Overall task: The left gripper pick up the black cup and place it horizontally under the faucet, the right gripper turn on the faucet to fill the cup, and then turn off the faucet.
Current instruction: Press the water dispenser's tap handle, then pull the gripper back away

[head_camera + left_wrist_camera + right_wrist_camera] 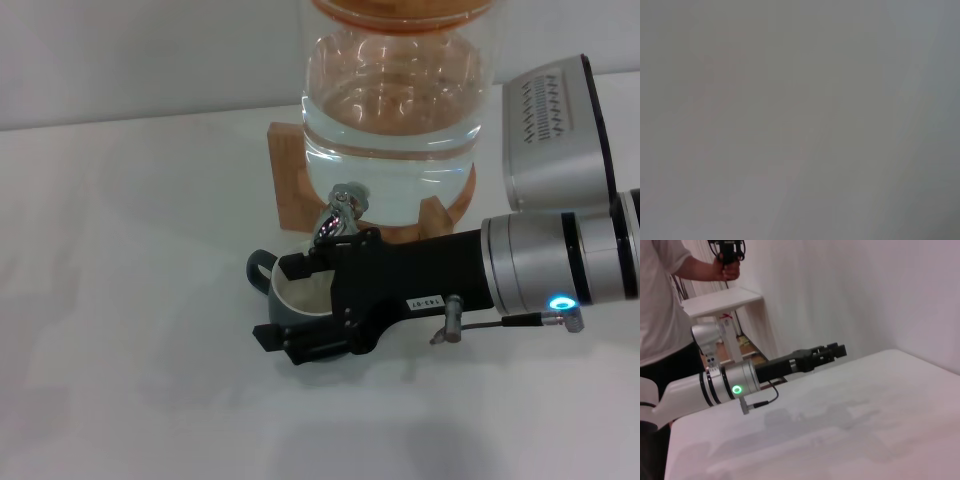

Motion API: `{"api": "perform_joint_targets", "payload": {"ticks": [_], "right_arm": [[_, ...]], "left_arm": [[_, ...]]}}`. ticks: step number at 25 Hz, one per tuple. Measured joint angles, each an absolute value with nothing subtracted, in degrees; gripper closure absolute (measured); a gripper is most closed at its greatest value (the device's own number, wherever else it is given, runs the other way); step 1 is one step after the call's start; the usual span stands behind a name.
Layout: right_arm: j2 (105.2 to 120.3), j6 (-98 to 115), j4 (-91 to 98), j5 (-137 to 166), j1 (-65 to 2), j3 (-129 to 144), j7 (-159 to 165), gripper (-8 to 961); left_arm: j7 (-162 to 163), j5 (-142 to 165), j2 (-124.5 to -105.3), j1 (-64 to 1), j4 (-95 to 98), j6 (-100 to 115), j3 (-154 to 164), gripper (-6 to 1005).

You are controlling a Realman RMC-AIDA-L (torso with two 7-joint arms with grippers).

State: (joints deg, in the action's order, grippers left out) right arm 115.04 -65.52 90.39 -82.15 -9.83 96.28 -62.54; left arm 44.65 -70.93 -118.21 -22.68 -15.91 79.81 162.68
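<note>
The black cup stands upright on the white table directly below the faucet, its cream inside showing and its handle pointing left. My right gripper, on the black forearm with a white label, reaches in from the right. Its fingers are spread wide, both above the cup, the far one just under the spout. I cannot tell whether they touch the cup. My left gripper shows only in the right wrist view, held out level above the table with nothing in it. The left wrist view is blank grey.
The clear glass dispenser, holding water, sits on a wooden stand at the back. A white table stretches to the left. In the right wrist view a person stands beside a small white side table.
</note>
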Motion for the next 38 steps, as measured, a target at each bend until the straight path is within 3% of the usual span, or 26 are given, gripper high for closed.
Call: {"api": "perform_joint_targets", "payload": {"ticks": [38], "right_arm": [[114.87,-73.7,87.7,-82.4,-9.6,86.9,-64.3,142]], "left_arm": [[44.6,-70.9,-118.21,-23.0,-15.9,79.7,162.6,479]]}}
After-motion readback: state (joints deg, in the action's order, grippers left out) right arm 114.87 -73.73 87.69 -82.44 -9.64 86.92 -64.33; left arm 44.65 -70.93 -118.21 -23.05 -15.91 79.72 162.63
